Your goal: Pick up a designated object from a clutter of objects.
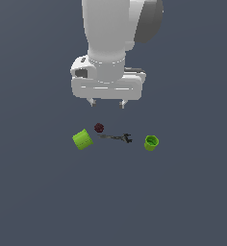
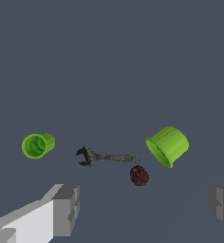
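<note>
My gripper [image 1: 107, 103] hangs above the floor [image 1: 38, 192] with its jaws spread wide and nothing between them; in the wrist view one finger [image 2: 66, 209] shows at each side of the frame with bare ground between. The thing I want is the wrench [image 1: 116, 138], a thin near-black tool lying flat; its forked head [image 2: 85, 155] points toward the smaller green cup [image 1: 151, 142], which sits well apart on the exterior view's right; its slim handle runs toward the red ball [image 1: 99, 128] and the larger green cup [image 1: 82, 139], which lies tipped on its side on the exterior view's left.

To do this well, I judge I should come down over the middle of the handle, clear of the head, and turn my wrist so the jaws close across the narrow width and not along the length; the ball sits just beside the handle's end, apart from it as far as I can tell, so I would keep toward the head side to avoid knocking it. The tool is thin and low, so I expect to need my fingertips nearly at the floor before closing.

I can read no brand, label or writing anywhere; the wrench is too small to show any mark.
</note>
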